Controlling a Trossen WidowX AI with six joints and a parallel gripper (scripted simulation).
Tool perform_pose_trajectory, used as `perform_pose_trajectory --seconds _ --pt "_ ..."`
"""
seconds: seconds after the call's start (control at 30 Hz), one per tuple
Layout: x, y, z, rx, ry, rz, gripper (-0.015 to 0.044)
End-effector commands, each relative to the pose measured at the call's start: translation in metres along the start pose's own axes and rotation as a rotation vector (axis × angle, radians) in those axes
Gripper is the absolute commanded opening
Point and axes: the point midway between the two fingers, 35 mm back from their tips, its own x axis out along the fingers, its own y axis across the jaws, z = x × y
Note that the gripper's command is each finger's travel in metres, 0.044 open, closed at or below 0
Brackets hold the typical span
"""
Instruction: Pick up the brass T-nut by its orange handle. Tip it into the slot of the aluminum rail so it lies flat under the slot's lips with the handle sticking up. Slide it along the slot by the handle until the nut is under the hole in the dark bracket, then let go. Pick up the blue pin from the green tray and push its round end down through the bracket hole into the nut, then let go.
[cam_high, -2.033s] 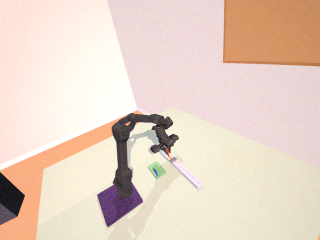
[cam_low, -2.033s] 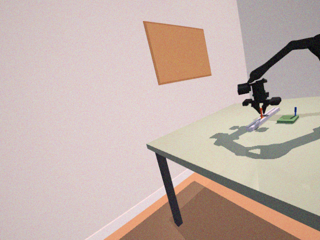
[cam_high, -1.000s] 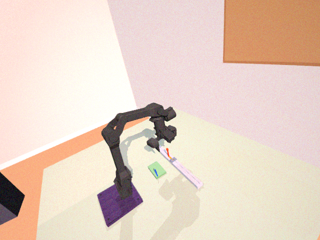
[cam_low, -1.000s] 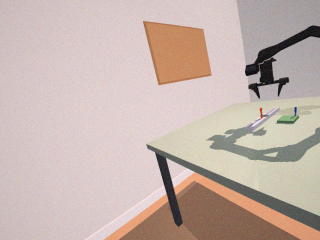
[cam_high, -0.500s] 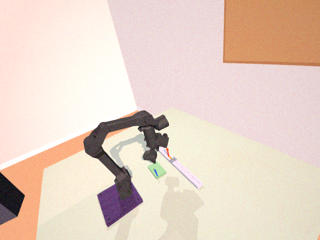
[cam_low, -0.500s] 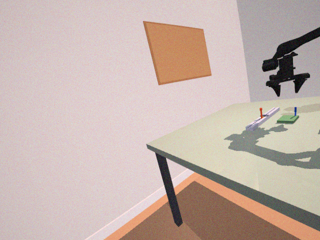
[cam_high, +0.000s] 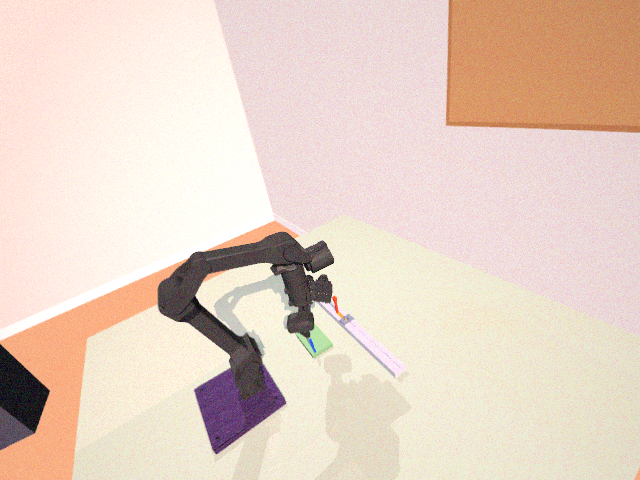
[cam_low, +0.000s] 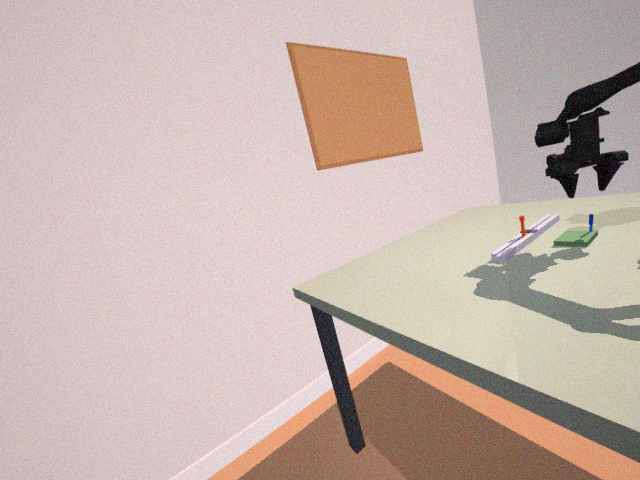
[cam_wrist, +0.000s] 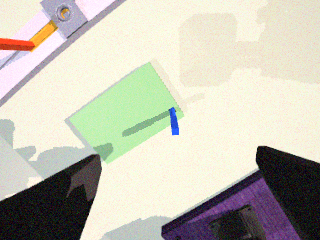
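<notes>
in the wrist view, the end effector (cam_high: 306, 310) (cam_low: 586, 194) (cam_wrist: 179, 158), released and empty, spans the lower frame; the blue pin (cam_high: 312, 345) (cam_low: 590, 222) (cam_wrist: 174, 121) stands in the green tray (cam_high: 323, 341) (cam_low: 571, 238) (cam_wrist: 117, 112) at centre, presumably upright for easy grasping. upper left, the orange handle (cam_high: 336, 304) (cam_low: 522, 226) (cam_wrist: 17, 45) rises beside the bracket (cam_high: 341, 320) (cam_low: 528, 231) (cam_wrist: 75, 22).

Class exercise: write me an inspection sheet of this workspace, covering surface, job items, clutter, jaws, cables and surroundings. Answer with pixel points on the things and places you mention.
Surface: pale table (cam_high: 465, 372) (cam_low: 413, 289), shadows across it.
Job items: orange handle (cam_high: 335, 304) (cam_low: 522, 226) (cam_wrist: 16, 45) sticks up from the rail (cam_high: 374, 346) (cam_low: 504, 250) (cam_wrist: 25, 65), beside the bracket (cam_high: 342, 321) (cam_wrist: 75, 25); blue pin (cam_high: 312, 345) (cam_low: 590, 222) (cam_wrist: 174, 121) stands in the green tray (cam_high: 323, 342) (cam_low: 568, 238) (cam_wrist: 115, 110).
Clutter: nothing seen.
Jaws: open, holding nothing, above the table.
Cables: nothing seen.
Surroundings: brown board (cam_high: 542, 62) (cam_low: 361, 108) on the wall; black box-like object (cam_high: 20, 387) at the table's side.
</notes>
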Motion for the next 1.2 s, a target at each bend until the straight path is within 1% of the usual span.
perform_pose_trajectory --seconds 0.0,0.17,0.37,1.17 --pt "0.024 -0.001 -0.003 -0.01 0.016 -0.003 0.044" --pt "0.05 -0.002 -0.006 -0.01 0.016 -0.003 0.044" --pt "0.052 -0.002 -0.006 -0.01 0.016 -0.003 0.044" --pt "0.091 -0.002 -0.006 -0.01 0.016 -0.003 0.044"
